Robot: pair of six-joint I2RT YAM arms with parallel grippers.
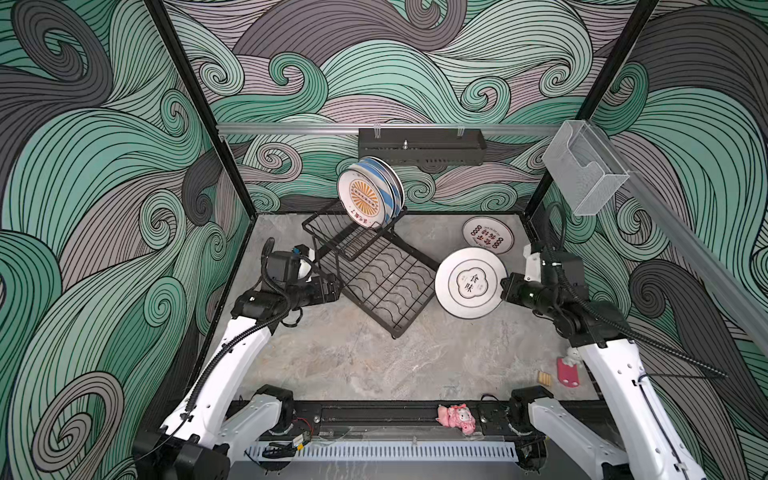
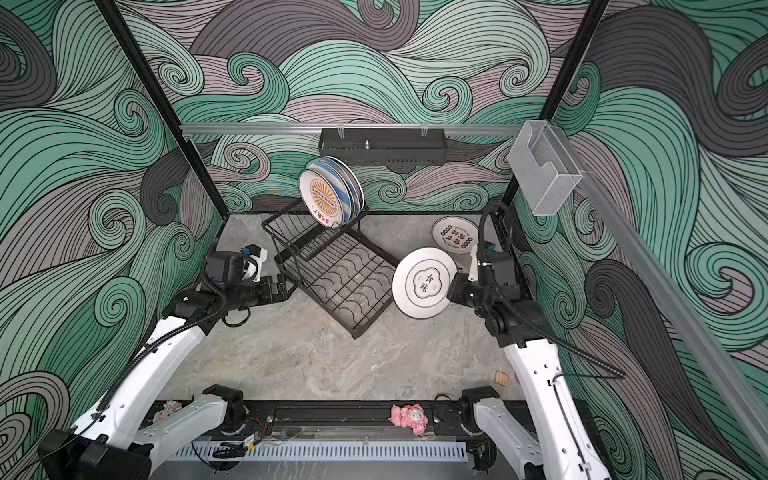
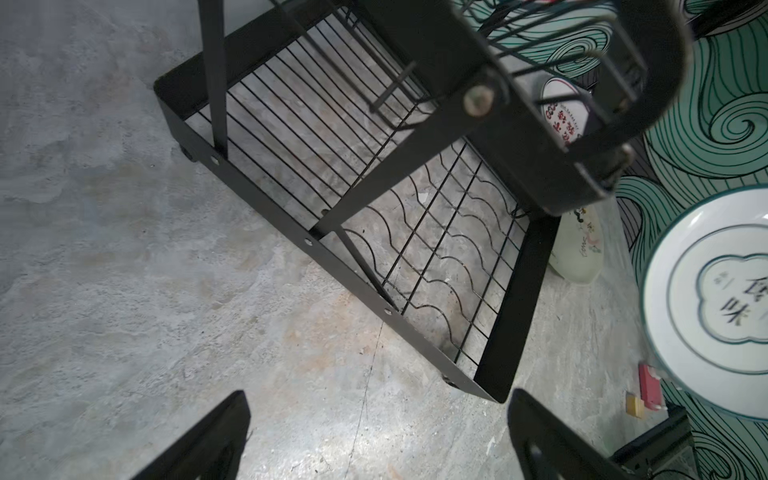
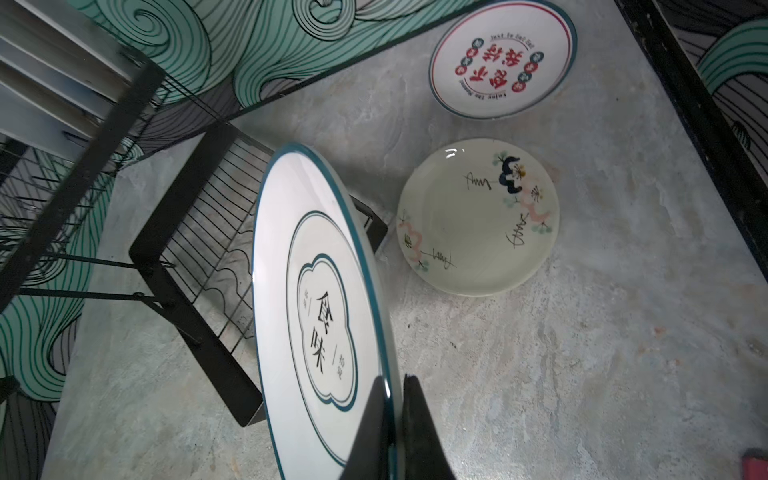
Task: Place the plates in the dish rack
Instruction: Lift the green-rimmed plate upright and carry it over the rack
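The left gripper (image 3: 374, 415) hovers by the rack (image 1: 374, 282), fingers spread and empty. Several plates (image 1: 370, 195) stand in its raised basket (image 1: 340, 237). The right gripper (image 4: 395, 380) pinches the green-rimmed plate (image 1: 471, 282) by its rim, aloft beside the rack. The red-lettered plate (image 1: 488, 235) and cream plate (image 4: 478, 216) lie on the table (image 1: 353, 365).

Both top views are bright and evenly lit from overhead, with faint soft shadows on the surface (image 1: 374, 365), mild overall softness, and frame posts (image 1: 203, 106) splayed by wide-angle distortion at the edges. The left wrist view is dimmer and greyer, with the rack (image 3: 395, 166) blurred near-black close to the lens and the left tool (image 3: 376, 399) a dark silhouette. In the right wrist view there's a pale sheen on the green-rimmed plate (image 4: 316, 291), a tiny glare spot on the cream plate (image 4: 478, 216), smeared rack wires, and the right tool (image 4: 395, 380) black and unfocused.
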